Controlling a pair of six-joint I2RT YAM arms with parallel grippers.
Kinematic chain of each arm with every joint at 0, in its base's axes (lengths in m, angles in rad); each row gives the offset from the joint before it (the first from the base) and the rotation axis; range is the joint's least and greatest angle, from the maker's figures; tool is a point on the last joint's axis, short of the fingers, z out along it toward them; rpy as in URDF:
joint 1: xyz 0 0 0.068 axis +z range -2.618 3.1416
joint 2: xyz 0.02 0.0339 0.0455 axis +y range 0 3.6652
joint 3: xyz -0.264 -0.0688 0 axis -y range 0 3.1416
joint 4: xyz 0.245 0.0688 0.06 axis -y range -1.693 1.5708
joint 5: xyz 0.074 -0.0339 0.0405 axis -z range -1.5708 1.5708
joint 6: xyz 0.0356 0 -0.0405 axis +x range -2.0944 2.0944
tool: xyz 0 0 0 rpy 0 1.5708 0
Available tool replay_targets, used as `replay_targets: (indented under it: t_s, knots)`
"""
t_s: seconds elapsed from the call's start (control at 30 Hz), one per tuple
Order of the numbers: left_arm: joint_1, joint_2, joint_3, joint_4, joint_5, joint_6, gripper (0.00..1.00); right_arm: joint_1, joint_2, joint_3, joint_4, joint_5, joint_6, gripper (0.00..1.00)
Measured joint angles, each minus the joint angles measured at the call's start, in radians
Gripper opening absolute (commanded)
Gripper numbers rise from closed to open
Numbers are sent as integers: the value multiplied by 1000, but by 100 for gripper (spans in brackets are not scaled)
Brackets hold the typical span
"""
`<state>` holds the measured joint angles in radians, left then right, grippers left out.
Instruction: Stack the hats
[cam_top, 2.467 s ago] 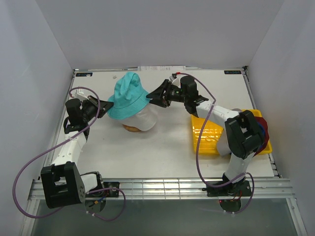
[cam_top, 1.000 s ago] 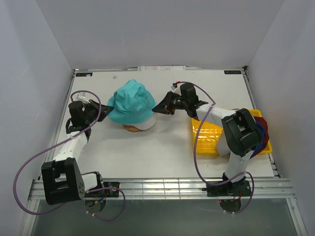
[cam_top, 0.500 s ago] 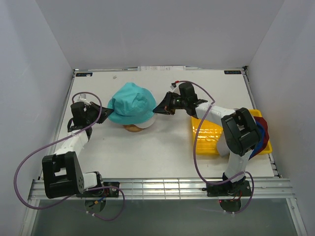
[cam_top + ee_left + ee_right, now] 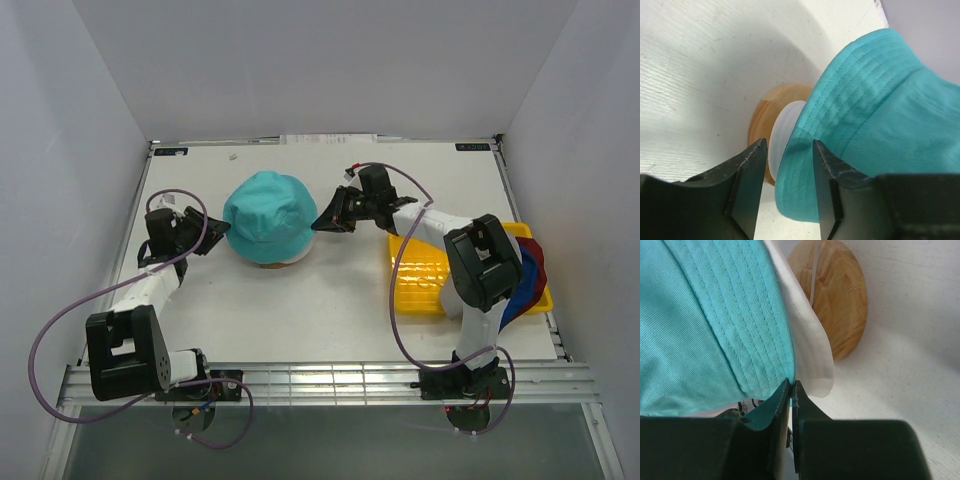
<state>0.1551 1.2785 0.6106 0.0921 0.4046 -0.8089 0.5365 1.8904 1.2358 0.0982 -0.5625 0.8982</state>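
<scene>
Left gripper (image 4: pixel 787 150) has released since a second ago: fingers spread, teal hat (image 4: pixel 265 215) brim loose between them. Right gripper (image 4: pixel 791 385) pinches the opposite brim edge. Wooden stand (image 4: pixel 840 305) under the hat, just beyond both tips; yellow tray (image 4: pixel 420 275) to the right of the right one.

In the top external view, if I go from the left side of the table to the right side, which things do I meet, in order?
First the left gripper → teal hat → right gripper → yellow tray → blue and red hats.
</scene>
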Motion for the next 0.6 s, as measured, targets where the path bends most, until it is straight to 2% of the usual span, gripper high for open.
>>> replay_targets:
  t_s: [0.37,0.6]
  knots:
    - [0,-50,67,-89,-37,16,64,-7,34,122,-126,7,-45,8]
    - [0,-48,129,-116,-46,20,66,-19,115,275,-213,-1,-77,8]
